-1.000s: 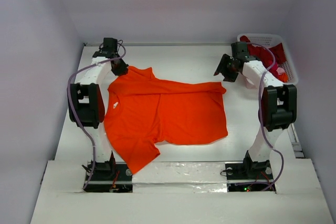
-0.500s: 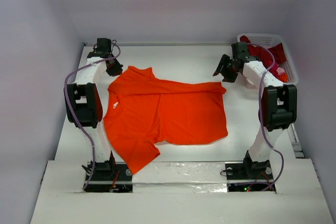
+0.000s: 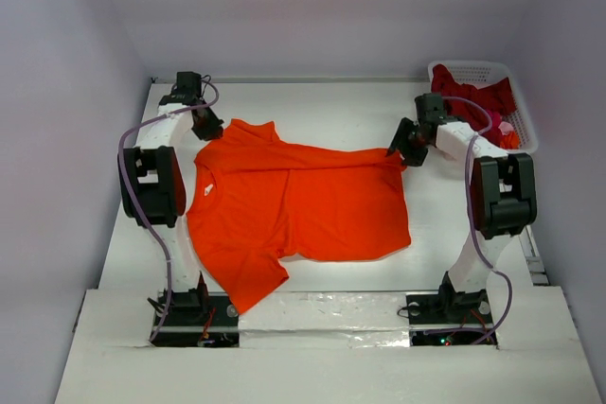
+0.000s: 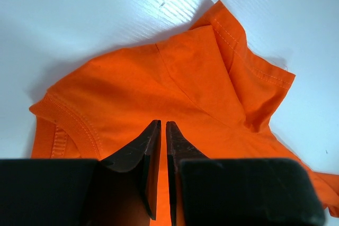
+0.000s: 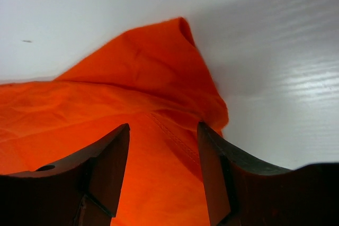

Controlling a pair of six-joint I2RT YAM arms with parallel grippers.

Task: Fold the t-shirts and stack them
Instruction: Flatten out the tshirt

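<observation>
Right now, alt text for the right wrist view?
The right gripper, jaws open, hangs over a corner of the orange t-shirt, with cloth showing between its dark fingers. The rumpled corner lies on the white table, which fills the rest of the view.

Crimson t-shirts [image 3: 485, 97] — partly behind right arm [image 3: 464, 137]
</observation>
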